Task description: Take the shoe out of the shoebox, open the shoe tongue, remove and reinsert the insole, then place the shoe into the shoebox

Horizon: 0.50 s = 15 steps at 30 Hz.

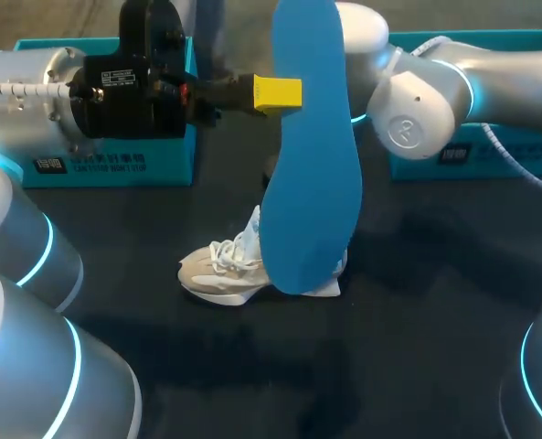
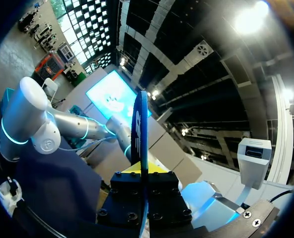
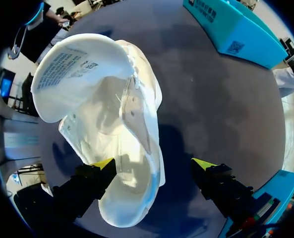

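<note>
A blue insole (image 1: 312, 146) hangs upright high above the table, and my left gripper (image 1: 280, 94) is shut on its edge from the left. In the left wrist view the insole (image 2: 143, 134) runs edge-on between the fingers of that gripper (image 2: 143, 169). Below it a white shoe (image 1: 239, 270) stands on the dark table, partly hidden by the insole. My right arm (image 1: 417, 110) comes in from the right, and the insole hides its gripper there. In the right wrist view the right gripper (image 3: 154, 163) is open just above the shoe (image 3: 112, 114). The tongue is folded back, and the heel lies between the fingers.
A teal box (image 1: 115, 169) stands at the back left and another teal box (image 1: 490, 151) at the back right. The dark tabletop (image 1: 417, 302) spreads around the shoe.
</note>
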Tool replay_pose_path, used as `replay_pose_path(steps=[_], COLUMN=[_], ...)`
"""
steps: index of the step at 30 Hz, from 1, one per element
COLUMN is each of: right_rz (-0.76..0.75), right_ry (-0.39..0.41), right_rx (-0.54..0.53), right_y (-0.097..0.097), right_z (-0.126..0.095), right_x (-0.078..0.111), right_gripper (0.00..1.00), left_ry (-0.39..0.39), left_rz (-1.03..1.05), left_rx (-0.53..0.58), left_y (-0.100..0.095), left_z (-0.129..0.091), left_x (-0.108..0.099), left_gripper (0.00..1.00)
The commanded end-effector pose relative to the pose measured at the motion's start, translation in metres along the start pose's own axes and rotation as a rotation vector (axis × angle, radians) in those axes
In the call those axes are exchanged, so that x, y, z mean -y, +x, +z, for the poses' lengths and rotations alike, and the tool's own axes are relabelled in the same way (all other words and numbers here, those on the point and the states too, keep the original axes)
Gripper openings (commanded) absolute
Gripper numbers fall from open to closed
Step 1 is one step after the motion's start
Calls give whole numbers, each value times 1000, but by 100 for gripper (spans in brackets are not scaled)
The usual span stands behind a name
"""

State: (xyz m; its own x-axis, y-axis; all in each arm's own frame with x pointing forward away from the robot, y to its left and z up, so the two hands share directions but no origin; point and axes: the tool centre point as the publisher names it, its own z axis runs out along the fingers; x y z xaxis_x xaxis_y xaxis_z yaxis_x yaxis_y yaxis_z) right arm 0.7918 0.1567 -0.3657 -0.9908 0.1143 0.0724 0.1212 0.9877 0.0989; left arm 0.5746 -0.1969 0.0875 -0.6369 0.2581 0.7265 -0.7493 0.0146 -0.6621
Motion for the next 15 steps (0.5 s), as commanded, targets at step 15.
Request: replay_pose_path(steps=[15], right_rz=[46], right_ry=[39], right_rx=[-12], right_y=[8], right_z=[2], right_x=[1], right_gripper=[100], left_ry=[10], left_rz=[0], left_rx=[4], left_y=[2], left_z=[3], left_x=[-4], left_gripper=[0])
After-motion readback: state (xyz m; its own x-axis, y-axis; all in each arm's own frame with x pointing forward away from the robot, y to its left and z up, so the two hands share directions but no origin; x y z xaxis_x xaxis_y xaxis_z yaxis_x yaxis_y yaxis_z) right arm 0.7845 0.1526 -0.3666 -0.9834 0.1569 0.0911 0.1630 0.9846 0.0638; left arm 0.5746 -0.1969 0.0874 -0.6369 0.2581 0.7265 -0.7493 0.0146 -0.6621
